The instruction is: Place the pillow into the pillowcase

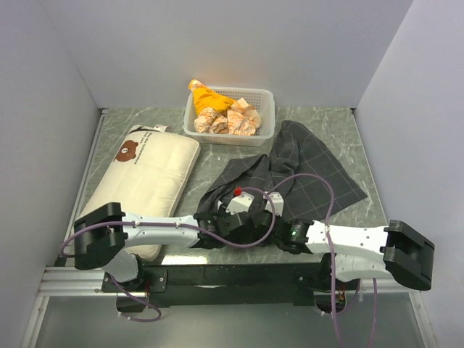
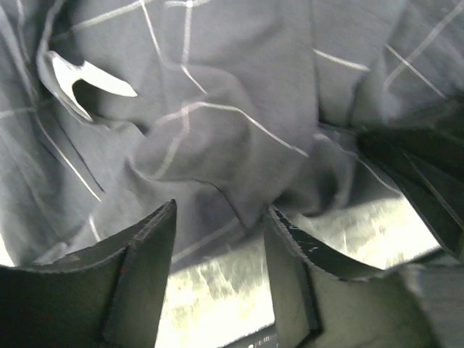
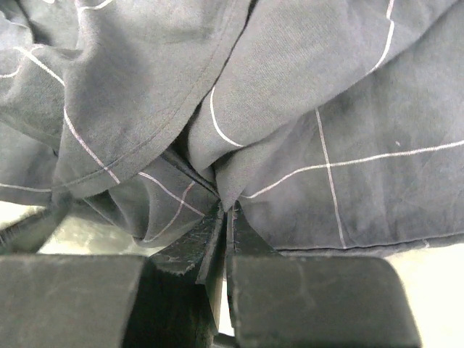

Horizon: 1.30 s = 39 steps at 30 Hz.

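The cream pillow [image 1: 152,170] lies flat at the left of the table, with its brown bear face [image 1: 127,152] and white tag at the far end. The dark checked pillowcase [image 1: 312,163] lies crumpled at centre-right, bunched up near both grippers. My left gripper [image 1: 217,222] is open at the case's near edge; in the left wrist view [image 2: 219,210] its jaws stand apart with fabric [image 2: 239,72] just ahead and bare table between them. My right gripper [image 1: 258,210] is shut on a fold of the pillowcase [image 3: 348,109], pinched at the fingertips [image 3: 226,206].
A white mesh basket [image 1: 265,98] with orange-and-white cloth bundles [image 1: 225,114] stands at the back centre. White walls enclose the table on the left, back and right. A small white label [image 2: 87,72] shows on the fabric in the left wrist view.
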Each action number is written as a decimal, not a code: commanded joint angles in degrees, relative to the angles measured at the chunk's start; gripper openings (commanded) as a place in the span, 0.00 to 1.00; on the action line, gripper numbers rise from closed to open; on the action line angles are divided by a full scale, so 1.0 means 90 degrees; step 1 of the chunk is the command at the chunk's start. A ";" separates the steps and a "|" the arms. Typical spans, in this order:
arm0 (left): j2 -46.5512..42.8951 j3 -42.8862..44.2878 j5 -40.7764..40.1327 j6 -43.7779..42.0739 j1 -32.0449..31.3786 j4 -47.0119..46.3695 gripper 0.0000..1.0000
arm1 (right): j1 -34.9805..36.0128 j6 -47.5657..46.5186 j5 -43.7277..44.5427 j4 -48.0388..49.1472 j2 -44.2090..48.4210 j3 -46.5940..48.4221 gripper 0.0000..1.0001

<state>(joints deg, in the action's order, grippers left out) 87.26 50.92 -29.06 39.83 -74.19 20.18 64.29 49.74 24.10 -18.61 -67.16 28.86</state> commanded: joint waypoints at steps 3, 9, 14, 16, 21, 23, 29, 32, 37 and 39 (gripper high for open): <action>0.0557 0.0163 -0.0453 -0.0080 -0.0116 -0.0162 0.51 | -0.0015 0.0206 0.0242 0.0066 0.0605 0.0016 0.06; 0.0607 -0.0003 -0.0072 -0.0012 -0.0106 -0.0582 0.35 | -0.0180 0.0246 0.0175 -0.0051 0.1181 -0.0160 0.07; 0.0393 -0.0120 0.0054 0.0222 -0.0106 -0.0495 0.10 | -0.0288 0.0206 0.0184 -0.0158 0.1231 -0.0199 0.07; 0.0120 -0.0178 0.0094 0.0426 -0.0096 -0.0417 0.02 | -0.0298 0.0226 0.0203 -0.0197 0.1173 -0.0219 0.07; -0.0905 -0.0617 0.0357 0.1129 0.0438 -0.0007 0.01 | -0.0386 0.0489 0.0311 -0.0519 0.1172 -0.0326 0.03; -0.1676 -0.1113 0.0775 0.1569 0.0781 -0.0035 0.01 | -0.0463 0.0693 0.0350 -0.0734 0.1250 -0.0355 0.01; -0.3416 -0.2385 0.1822 0.2166 0.1906 -0.0602 0.01 | -0.1137 0.0792 -0.0204 -0.1018 0.1777 -0.0589 0.00; -0.3398 -0.2415 0.2105 0.2185 0.1935 -0.0553 0.01 | -0.1362 0.1065 -0.0072 -0.1553 0.2273 -0.0473 0.00; -0.3066 -0.2678 0.3500 0.1795 0.1828 -0.1264 0.01 | -0.1509 0.1728 0.0759 -0.3260 0.3368 0.0287 0.00; -0.2958 -0.2698 0.3736 0.1620 0.1312 -0.1685 0.01 | -0.1499 0.1798 0.1012 -0.3537 0.3896 0.0532 0.00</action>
<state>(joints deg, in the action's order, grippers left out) 58.87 27.88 -4.84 57.65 -57.67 12.21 51.46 61.58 24.05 -38.76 -39.11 27.24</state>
